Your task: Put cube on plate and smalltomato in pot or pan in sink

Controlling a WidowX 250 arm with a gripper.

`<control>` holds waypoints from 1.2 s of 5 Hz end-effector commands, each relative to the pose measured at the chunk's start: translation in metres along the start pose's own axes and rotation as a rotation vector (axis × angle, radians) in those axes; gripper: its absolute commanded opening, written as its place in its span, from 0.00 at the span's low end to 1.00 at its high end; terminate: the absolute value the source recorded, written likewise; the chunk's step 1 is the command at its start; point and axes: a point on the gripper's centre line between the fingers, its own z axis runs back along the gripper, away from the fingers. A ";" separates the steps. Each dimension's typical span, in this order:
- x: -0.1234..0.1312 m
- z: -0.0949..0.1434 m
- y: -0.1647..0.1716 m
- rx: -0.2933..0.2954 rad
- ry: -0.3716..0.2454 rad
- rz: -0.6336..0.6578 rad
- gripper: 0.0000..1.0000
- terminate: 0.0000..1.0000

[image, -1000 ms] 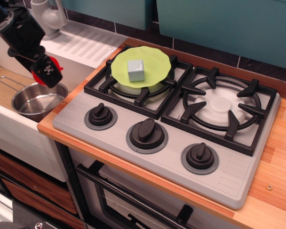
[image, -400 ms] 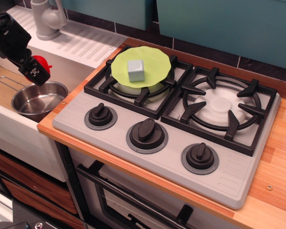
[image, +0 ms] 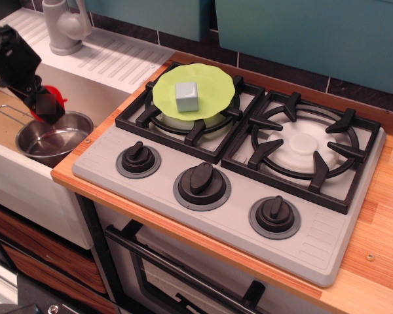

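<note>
Arm at far left of frame, reaching down and to the right.
My gripper (image: 47, 106) sits at the low end of the black arm, tilted diagonally. Fingers are motion-blurred, so I can't read the jaw gap. Something red shows right at the fingers; actual contact isn't clear.

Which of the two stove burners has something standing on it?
The left burner: the lime-green plate lies on its grate, with the cube on top. The right burner is bare.
</note>
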 end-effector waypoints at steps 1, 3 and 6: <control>0.013 0.016 -0.001 0.062 0.024 0.010 1.00 0.00; 0.018 0.034 -0.008 0.063 0.066 0.022 1.00 0.00; 0.039 0.104 -0.039 0.128 0.194 0.082 1.00 0.00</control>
